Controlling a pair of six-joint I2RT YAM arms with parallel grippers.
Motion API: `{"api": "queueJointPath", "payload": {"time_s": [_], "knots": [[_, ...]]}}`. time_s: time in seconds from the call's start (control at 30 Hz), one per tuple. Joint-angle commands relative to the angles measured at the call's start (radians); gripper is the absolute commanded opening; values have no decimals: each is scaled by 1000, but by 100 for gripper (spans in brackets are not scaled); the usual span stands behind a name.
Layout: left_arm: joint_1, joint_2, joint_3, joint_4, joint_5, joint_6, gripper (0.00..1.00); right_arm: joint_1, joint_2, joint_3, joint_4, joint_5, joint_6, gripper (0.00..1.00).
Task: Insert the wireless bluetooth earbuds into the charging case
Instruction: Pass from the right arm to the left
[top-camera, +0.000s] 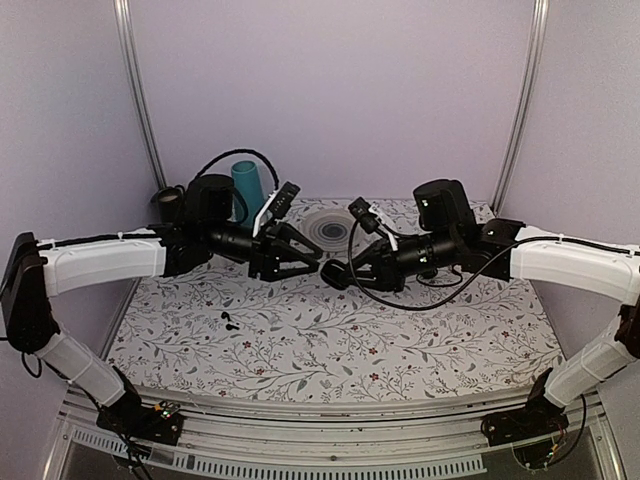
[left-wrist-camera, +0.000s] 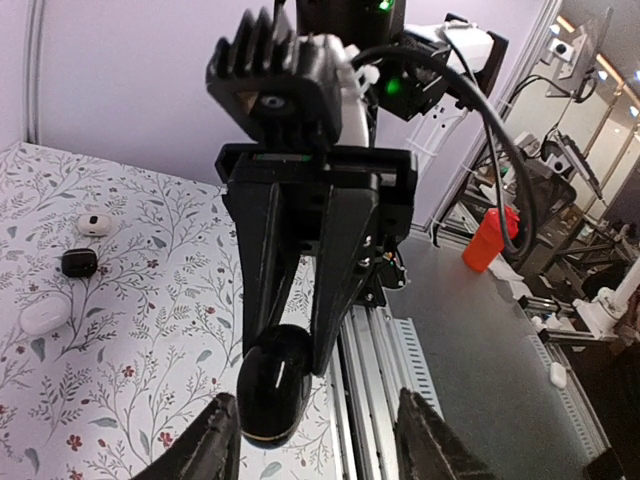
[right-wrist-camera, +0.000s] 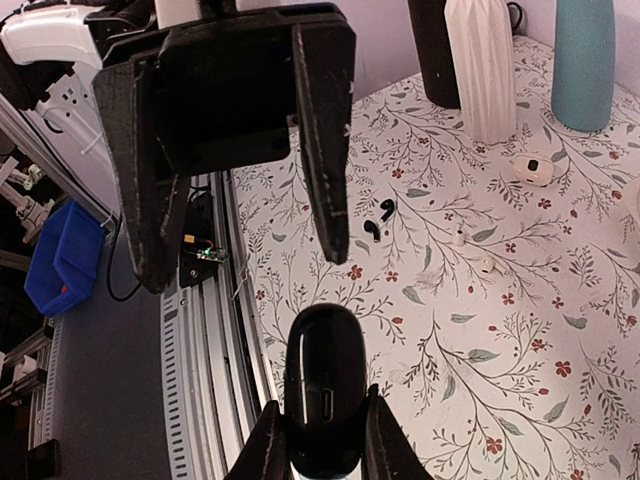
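Note:
My right gripper (right-wrist-camera: 322, 445) is shut on the charging case (right-wrist-camera: 324, 385), a glossy black pebble held in the air with its port facing the right wrist camera. In the overhead view the case (top-camera: 335, 276) hangs between the two arms above the back of the table. My left gripper (left-wrist-camera: 320, 445) stands open just short of the case (left-wrist-camera: 272, 388), which is close to its left finger and well apart from the right one. Two tiny black earbuds (right-wrist-camera: 378, 218) lie on the floral cloth, seen from above as dark specks (top-camera: 228, 320) at the left.
At the back stand a teal bottle (top-camera: 245, 185), a white ribbed vase (right-wrist-camera: 485, 60) and a dark bottle (right-wrist-camera: 432, 50). A white case (right-wrist-camera: 530, 168), white earbuds (right-wrist-camera: 458, 237), a black knob (left-wrist-camera: 78, 262) and a white pebble (left-wrist-camera: 45, 315) lie on the cloth. The table's metal rail (right-wrist-camera: 215, 330) runs below the grippers.

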Motion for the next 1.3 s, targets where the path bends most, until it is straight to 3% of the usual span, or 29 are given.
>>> {"api": "queueJointPath", "payload": {"time_s": [0.0,0.53,0.8,1.27], "knots": [[-13,33,51,-98,47,9,53,21,-6,59,-50,-30,-51,4],[-59,73,103,-174,41,52,32,51,41,127,-108,-11,-81,4],[-72,81,121,-223,35,84,28,51,38,129,-114,-1,-82,4],[-73,89,144,-298,0,122,34,51,32,124,-99,37,-80,4]]}}
